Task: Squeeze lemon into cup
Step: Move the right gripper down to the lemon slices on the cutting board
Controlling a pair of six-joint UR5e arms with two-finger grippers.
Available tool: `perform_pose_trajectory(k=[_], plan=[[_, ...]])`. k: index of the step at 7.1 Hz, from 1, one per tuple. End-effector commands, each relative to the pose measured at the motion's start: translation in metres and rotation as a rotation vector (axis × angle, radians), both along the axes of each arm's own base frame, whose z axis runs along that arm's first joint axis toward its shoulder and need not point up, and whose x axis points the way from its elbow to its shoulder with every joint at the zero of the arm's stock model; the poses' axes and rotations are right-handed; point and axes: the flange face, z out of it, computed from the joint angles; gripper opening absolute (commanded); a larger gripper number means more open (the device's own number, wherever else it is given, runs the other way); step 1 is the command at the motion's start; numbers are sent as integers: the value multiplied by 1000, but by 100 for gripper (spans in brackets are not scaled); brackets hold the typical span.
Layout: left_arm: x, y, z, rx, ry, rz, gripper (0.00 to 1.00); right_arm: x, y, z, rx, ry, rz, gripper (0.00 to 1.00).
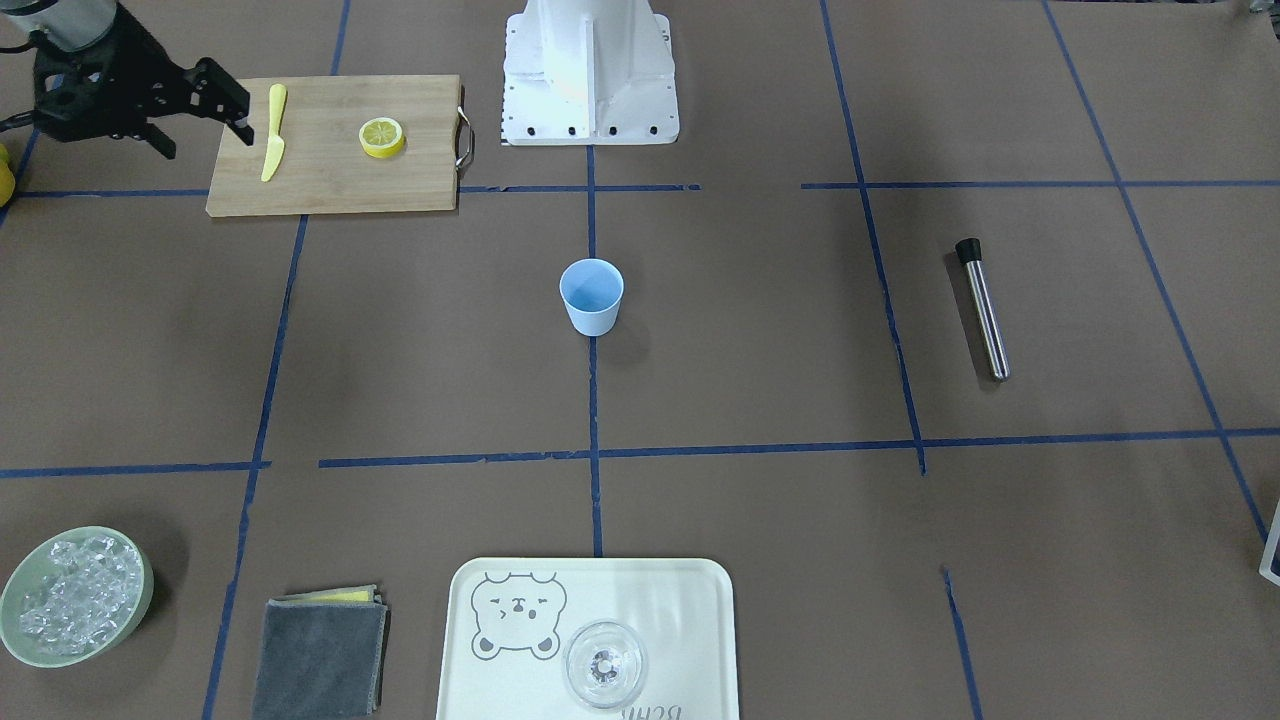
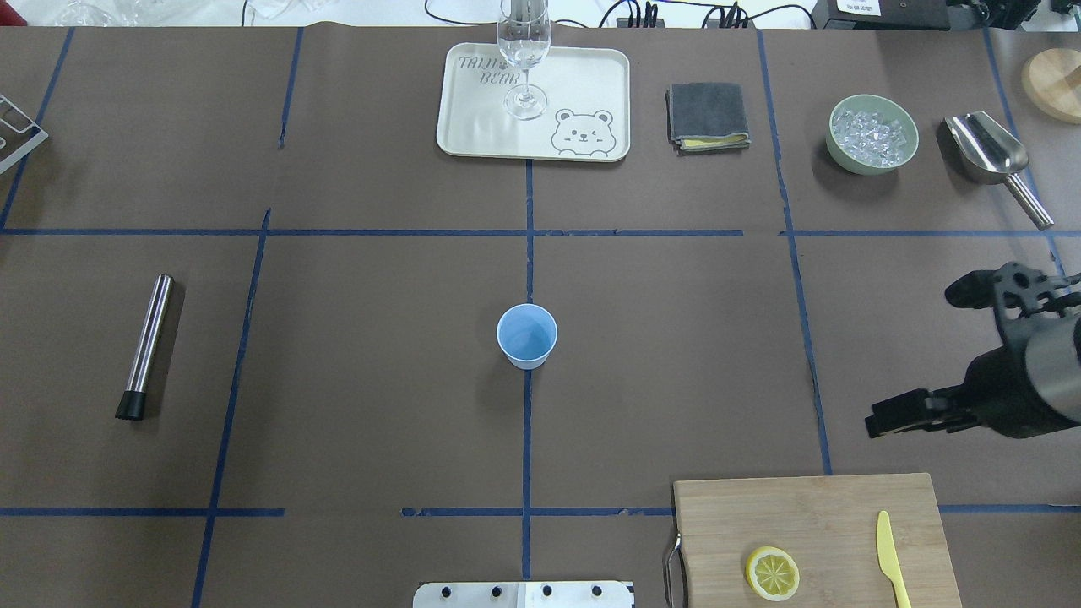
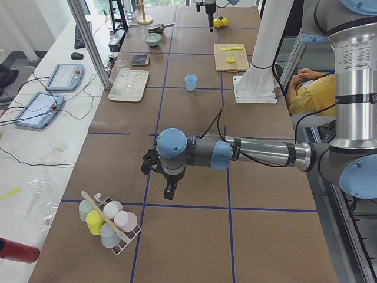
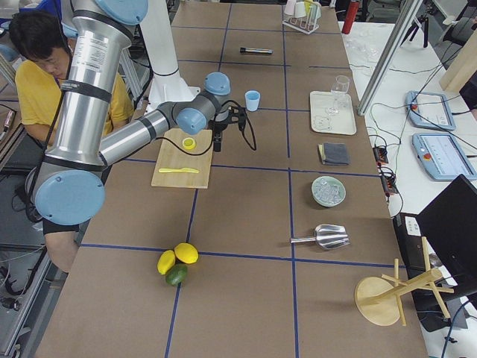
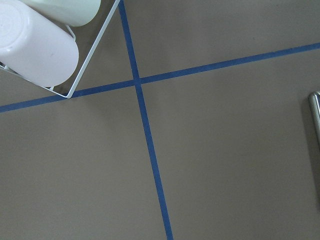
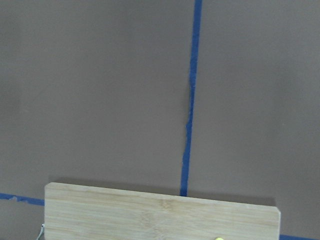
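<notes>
The lemon slice [image 2: 772, 572] lies flat on a wooden cutting board [image 2: 802, 515] near the robot's base on its right side; it also shows in the front view [image 1: 382, 136]. The light-blue cup [image 2: 527, 336] stands upright and alone at the table's middle, also in the front view [image 1: 591, 296]. My right gripper [image 2: 910, 359] is open and empty, above the table just beyond the board's far right corner, apart from the slice. My left gripper [image 3: 171, 188] shows only in the exterior left view, far from the cup; it is open.
A yellow knife [image 2: 891, 561] lies on the board right of the slice. A steel muddler [image 2: 146, 346] lies at the left. At the far side are a tray [image 2: 473, 127] with a glass [image 2: 525, 51], a grey cloth [image 2: 707, 116], an ice bowl [image 2: 872, 133] and a scoop [image 2: 988, 152].
</notes>
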Motion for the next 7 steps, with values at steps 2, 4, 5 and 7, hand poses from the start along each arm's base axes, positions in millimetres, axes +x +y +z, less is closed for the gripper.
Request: perform_pose_trajectory(k=[2, 4, 5, 7], plan=[[0, 1, 6, 9, -3, 0, 100, -88, 69, -23, -24, 13, -27, 100], [0, 1, 8, 10, -3, 1, 100, -115, 99, -25, -6, 29, 14, 100], [0, 1, 7, 11, -3, -1, 100, -122, 105, -18, 7, 50, 27, 100], [0, 1, 7, 12, -2, 0, 100, -150, 130, -3, 3, 82, 183, 100]])
